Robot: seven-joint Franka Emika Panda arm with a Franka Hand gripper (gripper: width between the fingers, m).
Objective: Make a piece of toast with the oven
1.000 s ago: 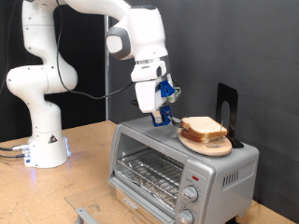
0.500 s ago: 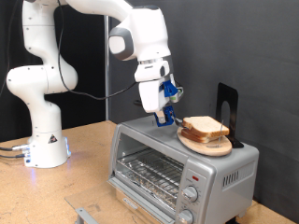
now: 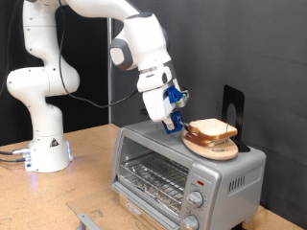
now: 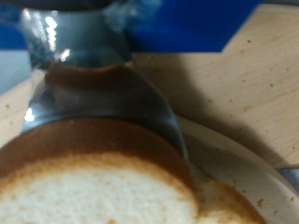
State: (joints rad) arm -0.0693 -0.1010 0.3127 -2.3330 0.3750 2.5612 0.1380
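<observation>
The stack of toast (image 3: pixel 209 128) slices, pale with brown crusts, lies on a round wooden plate (image 3: pixel 219 150) on top of the silver oven (image 3: pixel 182 171). The oven's glass door is folded down open, and the wire rack shows inside. My gripper (image 3: pixel 176 122) is tilted and sits just to the exterior view's left of the toast, at the plate's edge, with a shiny metal tool between its fingers. In the wrist view the toast (image 4: pixel 93 191) fills the foreground very close up. The shiny metal tool reaches its crust, and the plate rim (image 4: pixel 238 163) shows beside it.
A black upright stand (image 3: pixel 232 110) is on the oven top behind the plate. Two round knobs (image 3: pixel 197 199) are on the oven's front. The robot base (image 3: pixel 43 144) stands on the wooden table (image 3: pixel 86 187) at the exterior view's left. A small metal piece (image 3: pixel 88 220) lies at the bottom edge.
My gripper has moved to the exterior view's right and slightly down, closer to the toast, and has tilted more. The top slice of toast has shifted slightly to the right; the plate has not moved.
</observation>
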